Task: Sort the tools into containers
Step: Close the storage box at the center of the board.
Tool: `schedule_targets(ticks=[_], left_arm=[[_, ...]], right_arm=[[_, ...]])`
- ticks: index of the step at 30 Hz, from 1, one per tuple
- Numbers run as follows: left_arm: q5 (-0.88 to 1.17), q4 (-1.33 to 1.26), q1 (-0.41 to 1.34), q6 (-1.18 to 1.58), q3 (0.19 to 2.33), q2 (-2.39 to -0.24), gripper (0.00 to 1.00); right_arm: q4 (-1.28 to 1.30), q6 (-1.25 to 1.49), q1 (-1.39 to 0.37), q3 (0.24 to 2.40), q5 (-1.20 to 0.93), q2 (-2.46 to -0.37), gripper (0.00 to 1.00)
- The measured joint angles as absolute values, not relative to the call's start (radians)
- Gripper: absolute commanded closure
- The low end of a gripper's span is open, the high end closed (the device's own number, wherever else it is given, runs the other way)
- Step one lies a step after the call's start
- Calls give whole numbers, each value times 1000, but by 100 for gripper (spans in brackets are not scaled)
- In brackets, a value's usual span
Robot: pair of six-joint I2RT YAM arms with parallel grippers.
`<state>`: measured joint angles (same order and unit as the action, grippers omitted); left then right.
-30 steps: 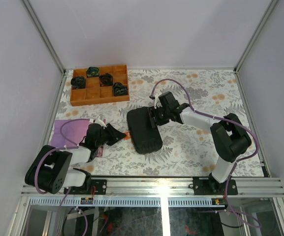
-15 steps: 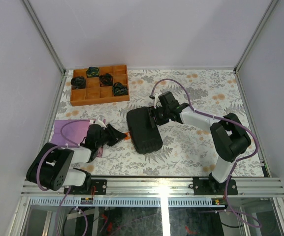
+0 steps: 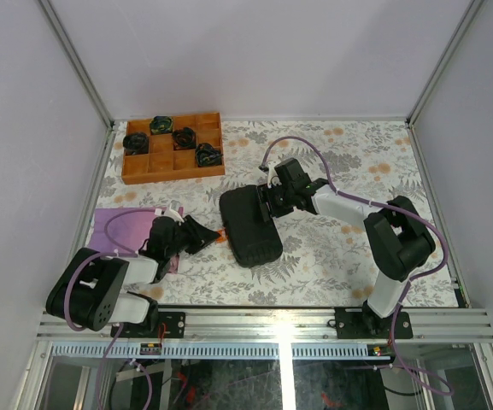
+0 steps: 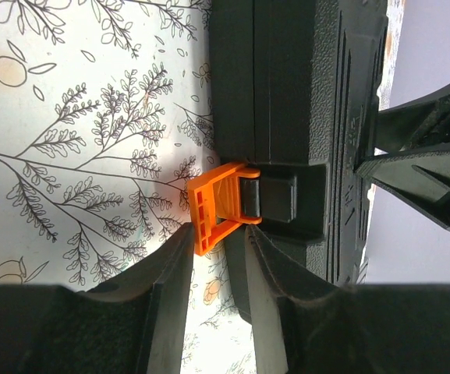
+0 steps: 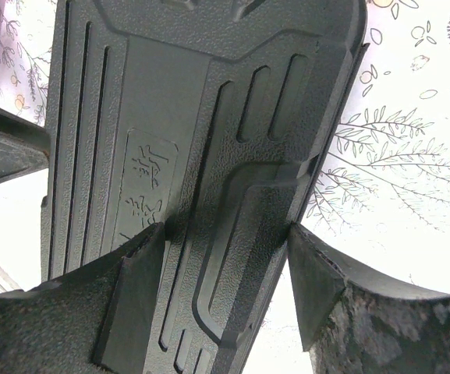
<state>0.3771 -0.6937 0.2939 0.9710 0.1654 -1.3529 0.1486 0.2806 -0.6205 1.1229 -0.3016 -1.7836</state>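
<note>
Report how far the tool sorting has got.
Done: nothing that shows. The black case lies closed and no loose tool is in view. In hand: the right gripper clamps the case's edge in its jaws, and the left gripper appears to pinch the orange latch, which sticks out from the case, probably to open it. Left: raising the lid and all the sorting.

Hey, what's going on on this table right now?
Two robot arms are working on a closed black tool case. The right gripper has its jaws around the case's right-hand edge and seems to be steadying it. The left gripper has its jaws narrowed at the tip of the orange latch, which sticks out from the case's left side. Whether it actually pinches the latch is unclear. The case is not open yet.
</note>
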Motion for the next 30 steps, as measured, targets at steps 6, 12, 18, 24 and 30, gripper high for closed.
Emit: schedule_targets(ticks=[6, 12, 18, 24, 30], left_arm=[[379, -703, 294, 973, 162, -1353, 70], [379, -707, 294, 976, 159, -1349, 70], [379, -709, 294, 978, 158, -1345, 69], [382, -710, 292, 986, 157, -1340, 69], [434, -749, 303, 1006, 164, -1306, 69]], right_arm=[[148, 281, -620, 1123, -302, -1784, 36], [148, 281, -620, 1123, -303, -1784, 36], [148, 281, -620, 1124, -305, -1785, 36], [148, 281, -620, 1124, -305, -1785, 37], [132, 281, -622, 1125, -310, -1790, 37]])
